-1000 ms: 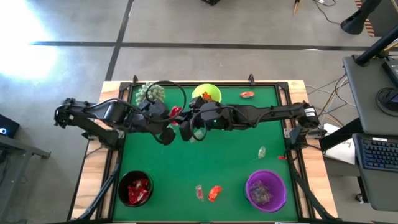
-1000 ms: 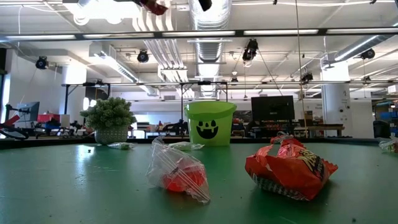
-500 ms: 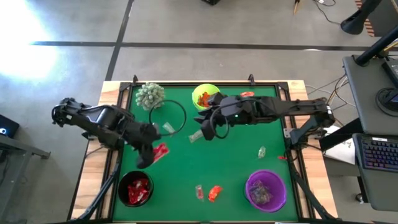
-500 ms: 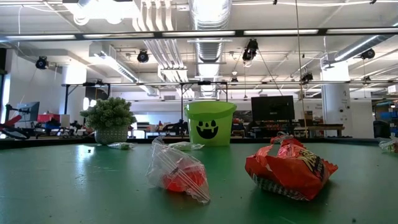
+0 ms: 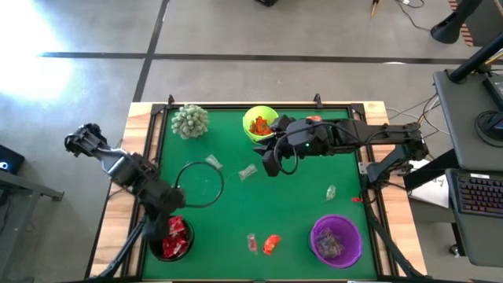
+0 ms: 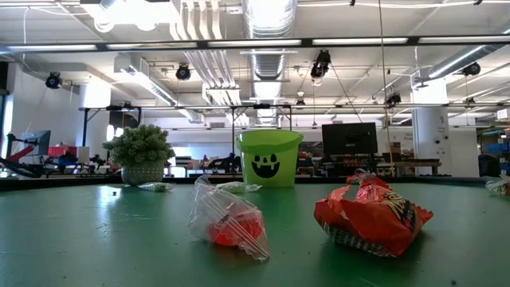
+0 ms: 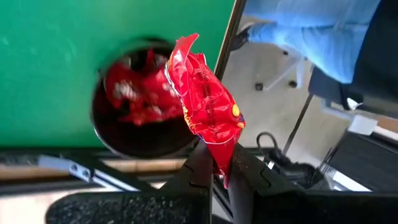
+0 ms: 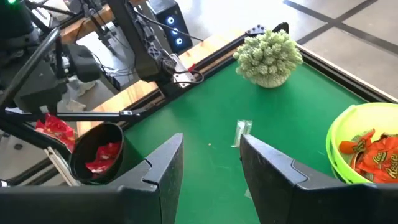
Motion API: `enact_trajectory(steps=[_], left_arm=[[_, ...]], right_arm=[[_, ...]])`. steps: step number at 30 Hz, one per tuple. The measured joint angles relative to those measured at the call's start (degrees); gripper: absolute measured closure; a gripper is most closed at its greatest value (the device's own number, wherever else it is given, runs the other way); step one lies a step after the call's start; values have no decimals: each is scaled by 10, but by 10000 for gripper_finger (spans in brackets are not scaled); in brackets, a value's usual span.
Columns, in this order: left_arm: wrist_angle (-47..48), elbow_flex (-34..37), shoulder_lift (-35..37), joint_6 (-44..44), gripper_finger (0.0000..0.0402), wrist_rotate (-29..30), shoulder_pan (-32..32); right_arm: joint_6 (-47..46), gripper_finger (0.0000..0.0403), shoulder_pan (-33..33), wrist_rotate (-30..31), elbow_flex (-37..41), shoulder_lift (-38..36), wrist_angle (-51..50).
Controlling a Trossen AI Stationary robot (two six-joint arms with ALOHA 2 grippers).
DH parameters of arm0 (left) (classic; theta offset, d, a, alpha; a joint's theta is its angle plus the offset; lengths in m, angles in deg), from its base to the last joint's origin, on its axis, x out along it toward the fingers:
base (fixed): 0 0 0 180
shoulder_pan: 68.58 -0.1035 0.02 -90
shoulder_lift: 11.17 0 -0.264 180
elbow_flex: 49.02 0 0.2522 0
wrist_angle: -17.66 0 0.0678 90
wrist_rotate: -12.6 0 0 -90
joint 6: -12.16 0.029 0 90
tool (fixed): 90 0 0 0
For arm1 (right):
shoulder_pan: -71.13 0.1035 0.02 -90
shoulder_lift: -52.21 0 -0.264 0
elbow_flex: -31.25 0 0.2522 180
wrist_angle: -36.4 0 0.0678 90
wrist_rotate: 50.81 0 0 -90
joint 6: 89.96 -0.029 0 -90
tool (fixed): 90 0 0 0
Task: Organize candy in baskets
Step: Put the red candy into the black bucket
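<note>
At the bench's seven o'clock corner the left gripper (image 7: 214, 163) hangs right above the black basket (image 5: 171, 238), its fingers (image 7: 198, 168) pressed together on the tail of a red candy wrapper (image 7: 205, 99). In the left wrist view the wrapper dangles partly over the basket's far rim, toward the bench edge rather than over the red sweets already inside. I would judge the drop is the step in hand. To do it well the arm wants to bring the wrapper squarely over the opening and lower it a little before the fingers part, since so light and crinkly a packet could flutter and catch the rim or fall off the bench.

Moving right, two clear-wrapped sweets (image 5: 213, 163) lie loose near the middle, and a clear one and an orange candy (image 5: 271, 244) sit at six o'clock. The right gripper (image 8: 208, 163) hovers just beside the lime green basket (image 5: 260, 123) at twelve o'clock, fingers spread and empty. Another orange piece (image 5: 313, 119) lies beyond that basket, a pale one (image 5: 331, 191) at four o'clock, and the purple basket (image 5: 336, 240) stands at five o'clock.

A second ago both arms were crossed together near the bench's middle top. Since then the left has swung down to the black basket carrying the red wrapper, and the right has drawn back toward the green one.
</note>
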Motion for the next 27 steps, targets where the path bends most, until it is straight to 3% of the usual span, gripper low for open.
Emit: enact_trajectory(steps=[7, 13, 27], left_arm=[[-4, 7, -8, -67, 398, 5, 65], [-4, 8, -26, -70, 391, 6, 85], [6, 9, -102, 24, 299, 41, 90]], right_arm=[[-1, 252, 1, 0, 0, 1, -1], [-10, 252, 1, 0, 0, 1, -1], [-20, 252, 24, 0, 1, 1, -2]])
